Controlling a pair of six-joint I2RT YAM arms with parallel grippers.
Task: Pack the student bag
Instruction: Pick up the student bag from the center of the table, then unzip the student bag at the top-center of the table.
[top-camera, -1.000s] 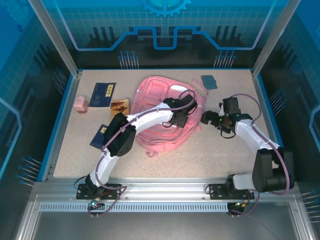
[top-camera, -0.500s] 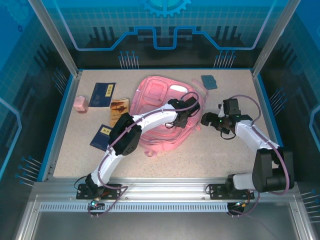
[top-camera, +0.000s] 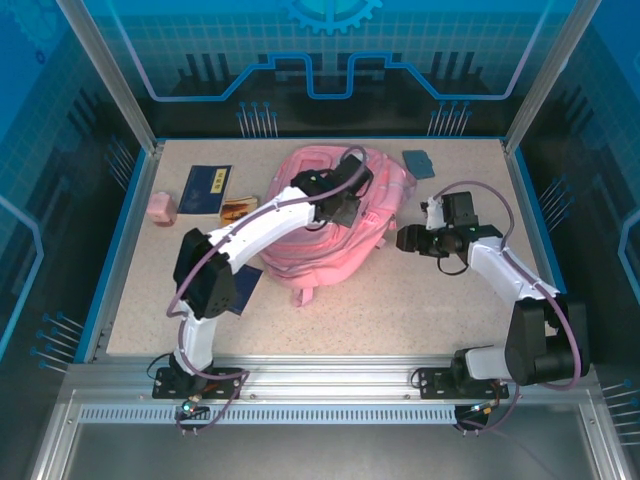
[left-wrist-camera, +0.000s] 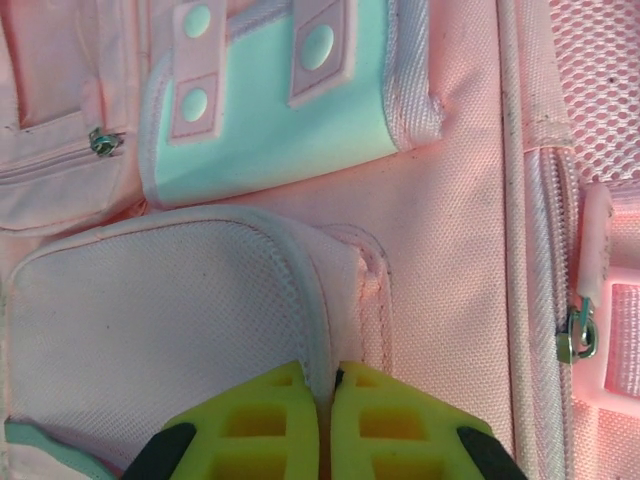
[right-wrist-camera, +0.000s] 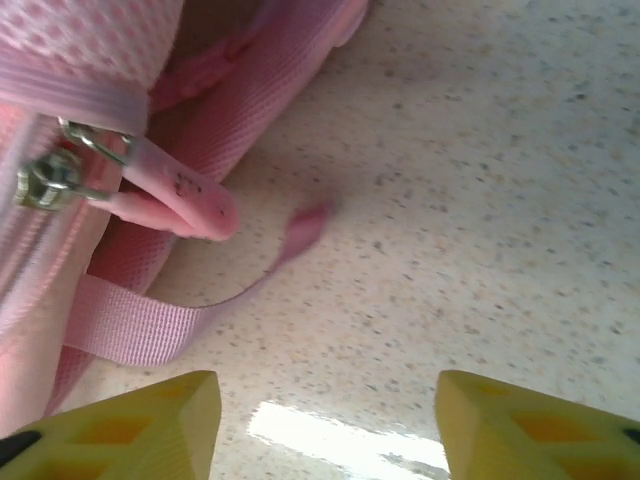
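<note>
The student bag (top-camera: 350, 235), a soft pink backpack, lies in the middle of the table, bunched up toward the back. My left gripper (top-camera: 338, 208) is on top of it. In the left wrist view this gripper (left-wrist-camera: 332, 378) is shut on the pale trim at the edge of a front pocket flap (left-wrist-camera: 150, 310) of the student bag (left-wrist-camera: 450, 200). My right gripper (top-camera: 405, 238) sits just off the bag's right side. It (right-wrist-camera: 325, 405) stands open over bare table, with a pink strap (right-wrist-camera: 130, 325) and a zip pull (right-wrist-camera: 45, 180) to its left.
A blue booklet (top-camera: 205, 188), a brown booklet (top-camera: 238, 210) and a small pink block (top-camera: 161, 208) lie at the back left. A dark blue booklet (top-camera: 243, 277) sits beside the left arm. A grey-blue item (top-camera: 418, 162) lies at the back right. Blue walls (top-camera: 125, 235) ring the table.
My left gripper has shut on the bag's pocket trim and pulled back and left, bunching the bag toward the rear. The right gripper's jaws have narrowed somewhat and it shifted slightly left.
</note>
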